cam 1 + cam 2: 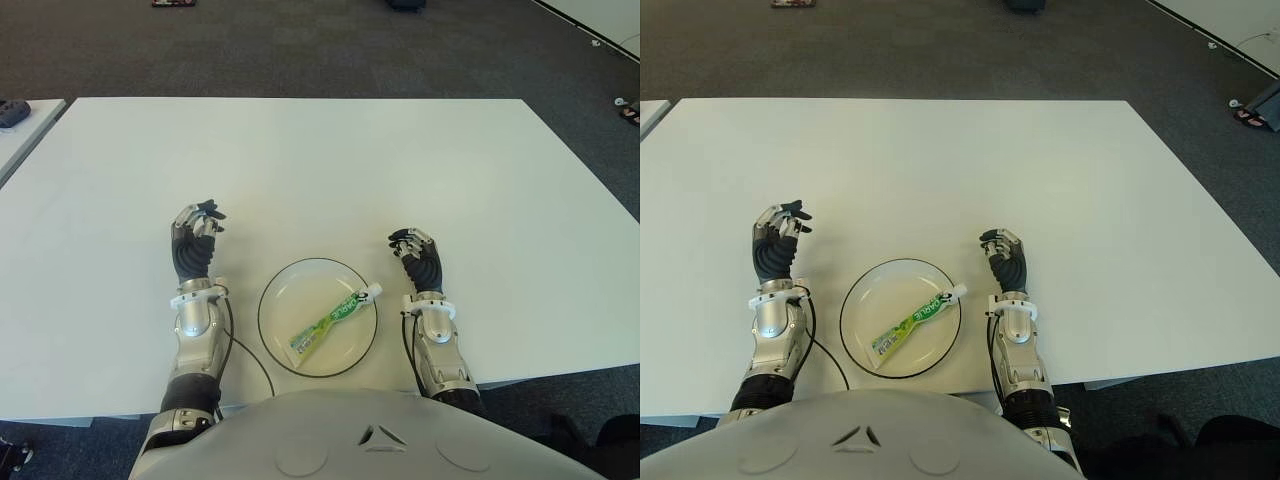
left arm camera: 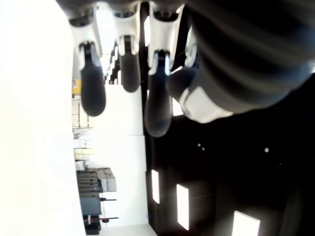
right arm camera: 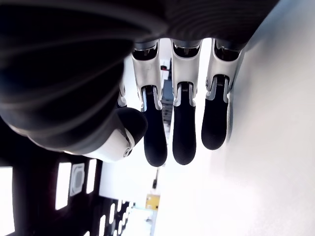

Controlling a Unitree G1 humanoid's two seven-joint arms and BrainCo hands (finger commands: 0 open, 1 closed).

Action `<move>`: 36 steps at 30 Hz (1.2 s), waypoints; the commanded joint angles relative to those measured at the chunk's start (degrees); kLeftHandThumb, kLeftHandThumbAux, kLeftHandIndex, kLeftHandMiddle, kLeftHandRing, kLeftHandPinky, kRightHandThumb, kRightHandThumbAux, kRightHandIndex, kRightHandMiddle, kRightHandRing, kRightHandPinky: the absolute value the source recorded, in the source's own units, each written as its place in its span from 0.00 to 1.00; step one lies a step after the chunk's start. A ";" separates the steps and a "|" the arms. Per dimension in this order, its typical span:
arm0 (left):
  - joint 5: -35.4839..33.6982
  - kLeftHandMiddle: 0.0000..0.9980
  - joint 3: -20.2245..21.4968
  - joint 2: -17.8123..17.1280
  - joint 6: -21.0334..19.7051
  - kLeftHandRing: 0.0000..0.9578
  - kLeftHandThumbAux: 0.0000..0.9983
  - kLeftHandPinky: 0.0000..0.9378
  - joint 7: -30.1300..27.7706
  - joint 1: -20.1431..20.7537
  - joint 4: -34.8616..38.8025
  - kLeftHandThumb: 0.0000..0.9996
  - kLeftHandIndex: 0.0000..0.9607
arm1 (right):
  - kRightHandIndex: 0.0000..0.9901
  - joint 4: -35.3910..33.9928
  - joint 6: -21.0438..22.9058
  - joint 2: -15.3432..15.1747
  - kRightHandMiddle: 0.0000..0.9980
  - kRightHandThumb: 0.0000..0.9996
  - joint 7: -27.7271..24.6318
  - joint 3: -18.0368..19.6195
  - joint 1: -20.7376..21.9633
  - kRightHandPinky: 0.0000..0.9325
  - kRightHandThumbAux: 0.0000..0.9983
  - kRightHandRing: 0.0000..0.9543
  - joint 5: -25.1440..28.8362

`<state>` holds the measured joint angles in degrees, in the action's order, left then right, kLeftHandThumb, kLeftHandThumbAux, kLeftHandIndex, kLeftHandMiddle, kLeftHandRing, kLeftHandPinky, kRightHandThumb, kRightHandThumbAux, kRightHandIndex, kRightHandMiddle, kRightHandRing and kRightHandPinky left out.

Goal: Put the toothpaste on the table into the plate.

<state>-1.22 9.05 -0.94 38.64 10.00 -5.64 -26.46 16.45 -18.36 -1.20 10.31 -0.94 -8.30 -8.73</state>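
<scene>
Green-and-yellow toothpaste (image 1: 331, 322) lies inside the plate (image 1: 275, 300) on the tabletop (image 1: 320, 170). Left robot hand (image 1: 196, 243) and right robot hand (image 1: 417, 260) flank it, fingers relaxed, empty. Placement appears complete; next move needs only withdrawal.

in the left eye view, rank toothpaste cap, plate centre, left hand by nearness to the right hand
1. Toothpaste cap, on the plate's rim, just left of the right hand.
2. Plate centre, further left.
3. Left hand, beyond the plate's far side.
</scene>
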 commanded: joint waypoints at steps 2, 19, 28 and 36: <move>-0.09 0.66 0.55 -0.97 -0.25 0.68 0.72 0.68 -1.28 1.27 -3.58 0.70 0.45 | 0.43 1.30 1.13 0.17 0.46 0.71 -0.34 0.32 0.41 0.49 0.73 0.47 0.50; 5.79 0.63 -2.48 -3.20 -10.50 0.65 0.72 0.65 -1.48 0.21 -2.88 0.70 0.45 | 0.43 1.20 1.71 -0.26 0.46 0.71 -0.36 0.52 0.70 0.50 0.73 0.48 0.22; 7.30 0.63 -4.62 -4.91 -13.43 0.65 0.72 0.64 -2.91 0.41 -4.18 0.70 0.45 | 0.43 1.44 1.40 -0.15 0.46 0.71 -0.42 0.67 0.87 0.49 0.73 0.47 0.47; 9.18 0.61 -6.48 -6.94 -13.76 0.63 0.72 0.62 -3.65 0.83 -6.57 0.70 0.45 | 0.43 1.28 1.45 -0.08 0.46 0.71 -0.24 0.73 0.77 0.49 0.73 0.47 0.26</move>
<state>6.51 3.46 -7.08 26.89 7.37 -3.67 -30.03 16.95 -18.06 -1.29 10.12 -0.53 -7.65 -8.72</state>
